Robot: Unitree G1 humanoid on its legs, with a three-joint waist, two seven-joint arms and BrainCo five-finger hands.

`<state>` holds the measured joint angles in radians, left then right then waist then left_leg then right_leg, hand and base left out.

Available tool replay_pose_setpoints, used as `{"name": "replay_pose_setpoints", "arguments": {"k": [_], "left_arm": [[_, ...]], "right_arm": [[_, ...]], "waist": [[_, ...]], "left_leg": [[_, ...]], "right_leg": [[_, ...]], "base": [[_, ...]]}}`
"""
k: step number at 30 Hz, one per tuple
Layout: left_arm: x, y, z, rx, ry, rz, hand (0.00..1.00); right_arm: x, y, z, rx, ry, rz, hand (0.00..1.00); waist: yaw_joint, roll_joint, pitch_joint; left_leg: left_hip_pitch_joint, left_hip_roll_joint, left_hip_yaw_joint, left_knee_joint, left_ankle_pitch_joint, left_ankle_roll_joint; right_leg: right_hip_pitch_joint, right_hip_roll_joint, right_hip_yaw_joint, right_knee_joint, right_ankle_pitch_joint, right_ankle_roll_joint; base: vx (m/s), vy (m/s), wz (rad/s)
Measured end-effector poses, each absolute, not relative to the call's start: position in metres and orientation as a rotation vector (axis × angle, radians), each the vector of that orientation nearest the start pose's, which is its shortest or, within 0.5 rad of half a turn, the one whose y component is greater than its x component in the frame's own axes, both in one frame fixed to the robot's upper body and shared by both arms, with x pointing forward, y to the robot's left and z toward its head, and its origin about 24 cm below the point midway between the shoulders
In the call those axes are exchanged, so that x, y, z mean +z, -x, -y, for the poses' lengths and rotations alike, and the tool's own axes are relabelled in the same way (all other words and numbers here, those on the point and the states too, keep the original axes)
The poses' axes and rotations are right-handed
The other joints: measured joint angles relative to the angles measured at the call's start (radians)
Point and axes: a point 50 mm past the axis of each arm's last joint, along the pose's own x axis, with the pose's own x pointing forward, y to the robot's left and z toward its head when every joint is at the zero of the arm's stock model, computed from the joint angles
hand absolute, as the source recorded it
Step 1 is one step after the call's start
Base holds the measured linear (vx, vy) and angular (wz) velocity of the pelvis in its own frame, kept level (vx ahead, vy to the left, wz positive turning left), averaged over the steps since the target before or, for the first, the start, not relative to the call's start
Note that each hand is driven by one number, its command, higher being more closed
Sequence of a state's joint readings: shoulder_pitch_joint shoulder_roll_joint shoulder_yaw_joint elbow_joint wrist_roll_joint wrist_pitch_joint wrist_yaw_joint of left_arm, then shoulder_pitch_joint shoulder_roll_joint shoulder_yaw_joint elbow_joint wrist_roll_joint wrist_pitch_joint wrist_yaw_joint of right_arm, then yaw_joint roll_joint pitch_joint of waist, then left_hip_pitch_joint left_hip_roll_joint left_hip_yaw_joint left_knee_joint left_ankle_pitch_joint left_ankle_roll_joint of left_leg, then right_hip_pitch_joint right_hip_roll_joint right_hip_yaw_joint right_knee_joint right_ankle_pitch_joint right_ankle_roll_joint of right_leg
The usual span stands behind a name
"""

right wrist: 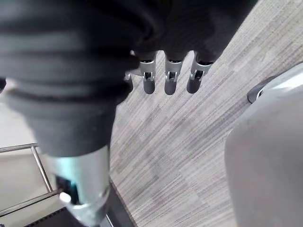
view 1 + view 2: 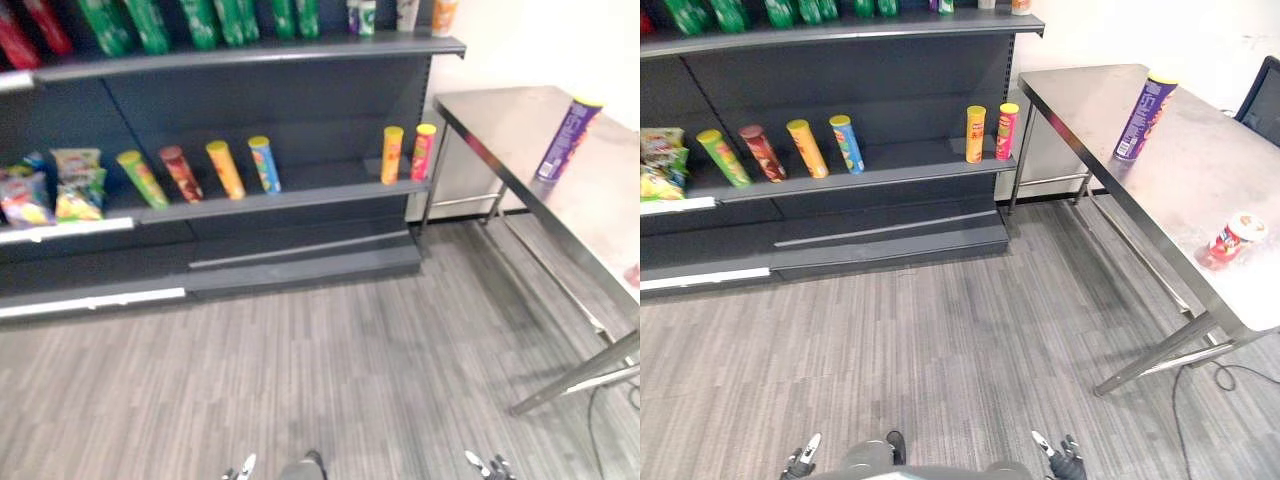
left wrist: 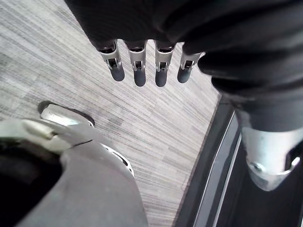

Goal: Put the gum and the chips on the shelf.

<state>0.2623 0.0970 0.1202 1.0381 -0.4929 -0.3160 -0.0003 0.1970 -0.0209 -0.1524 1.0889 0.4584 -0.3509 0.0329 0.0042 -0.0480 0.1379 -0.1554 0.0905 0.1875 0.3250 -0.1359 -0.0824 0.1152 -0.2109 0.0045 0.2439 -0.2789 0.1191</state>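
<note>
Both hands are hanging low at the robot's sides over the grey floor (image 2: 940, 340), well apart from anything: the left hand (image 3: 138, 71) is showing straight, relaxed fingers holding nothing, and the right hand (image 1: 170, 79) is hanging the same way, empty. The purple chips can (image 2: 1145, 117) is standing upright on the steel desk (image 2: 1090, 95), toward its far end, and the small red and white gum tub (image 2: 1232, 238) is sitting nearer the robot on the same desk, also upright. The shelf (image 2: 910, 162) is waiting to the left of the desk, with a row of leaning cans (image 2: 808, 148) and two upright ones (image 2: 976, 133) at its right end, so nothing of the task is looking done yet. The risks are lying ahead: the tall can is likely tipping if a hand is nudging it high up before closing, the round tub may be sliding toward the desk edge under a glancing touch, and a careless placing could be knocking over the cans already lining the shelf
</note>
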Motion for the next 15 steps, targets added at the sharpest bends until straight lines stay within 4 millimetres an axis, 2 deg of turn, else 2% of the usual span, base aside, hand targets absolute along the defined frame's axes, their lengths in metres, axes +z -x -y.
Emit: {"name": "replay_pose_setpoints", "arguments": {"k": [3, 6, 8, 10, 11, 12, 13, 14, 15], "left_arm": [[-0.158, -0.045, -0.222, 0.501, 0.252, -0.951, 0.00], [-0.161, -0.044, -0.217, 0.460, 0.257, -0.999, 0.00], [-0.163, -0.043, -0.215, 0.460, 0.272, -1.020, 0.00], [-0.163, -0.041, -0.217, 0.453, 0.279, -1.035, 0.00], [-0.164, -0.041, -0.216, 0.443, 0.283, -1.042, 0.00], [-0.164, -0.040, -0.215, 0.440, 0.284, -1.047, 0.00], [-0.164, -0.038, -0.215, 0.440, 0.283, -1.055, 0.00], [-0.164, -0.037, -0.215, 0.442, 0.281, -1.060, 0.00], [-0.165, -0.037, -0.214, 0.440, 0.281, -1.063, 0.00]], "right_arm": [[-0.160, -0.066, 0.198, -0.541, -0.391, -0.862, 0.00], [-0.158, -0.072, 0.199, -0.541, -0.395, -0.844, 0.00], [-0.158, -0.073, 0.200, -0.540, -0.393, -0.837, 0.00], [-0.156, -0.077, 0.202, -0.545, -0.392, -0.813, 0.00], [-0.155, -0.076, 0.206, -0.558, -0.389, -0.803, 0.00], [-0.155, -0.075, 0.207, -0.564, -0.387, -0.797, 0.00], [-0.154, -0.077, 0.208, -0.554, -0.381, -0.783, 0.00], [-0.152, -0.081, 0.207, -0.531, -0.374, -0.766, 0.00], [-0.151, -0.083, 0.207, -0.520, -0.369, -0.758, 0.00]], "waist": [[0.002, 0.003, -0.020], [0.000, 0.025, -0.031], [0.004, 0.028, -0.032], [-0.004, 0.013, -0.022], [-0.005, 0.020, -0.018], [-0.003, 0.037, -0.017], [-0.005, 0.026, -0.010], [-0.008, 0.035, -0.013], [-0.010, 0.039, -0.014]], "left_leg": [[0.003, -0.030, 0.018, 0.080, -0.056, 0.046], [0.012, -0.055, 0.019, 0.074, -0.064, 0.061], [0.056, -0.080, 0.020, 0.023, -0.076, 0.079], [0.125, -0.110, 0.020, -0.042, -0.100, 0.099], [0.175, -0.123, 0.022, -0.070, -0.118, 0.100], [0.201, -0.123, 0.026, -0.084, -0.122, 0.107], [0.242, -0.119, 0.042, -0.103, -0.127, 0.119], [0.282, -0.114, 0.052, -0.131, -0.125, 0.115], [0.299, -0.107, 0.058, -0.144, -0.123, 0.113]], "right_leg": [[0.011, -0.036, 0.031, 0.002, 0.058, 0.016], [-0.002, -0.053, 0.038, 0.022, 0.116, 0.027], [-0.062, -0.071, 0.058, 0.151, 0.127, 0.028], [-0.188, -0.101, 0.053, 0.429, 0.196, -0.024], [-0.236, -0.127, 0.029, 0.550, 0.288, -0.062], [-0.256, -0.136, 0.020, 0.607, 0.292, -0.060], [-0.292, -0.141, -0.025, 0.691, 0.245, -0.074], [-0.318, -0.138, -0.097, 0.712, 0.177, -0.071], [-0.327, -0.130, -0.141, 0.699, 0.145, -0.068]], "base": [[0.36, 0.274, -0.14], [0.18, 0.167, -0.10], [0.17, 0.144, -0.14], [0.14, 0.130, -0.01], [0.13, 0.133, -0.05], [0.14, 0.129, -0.19], [0.15, 0.106, -0.28], [0.16, 0.092, -0.28], [0.20, 0.048, -0.26]]}}
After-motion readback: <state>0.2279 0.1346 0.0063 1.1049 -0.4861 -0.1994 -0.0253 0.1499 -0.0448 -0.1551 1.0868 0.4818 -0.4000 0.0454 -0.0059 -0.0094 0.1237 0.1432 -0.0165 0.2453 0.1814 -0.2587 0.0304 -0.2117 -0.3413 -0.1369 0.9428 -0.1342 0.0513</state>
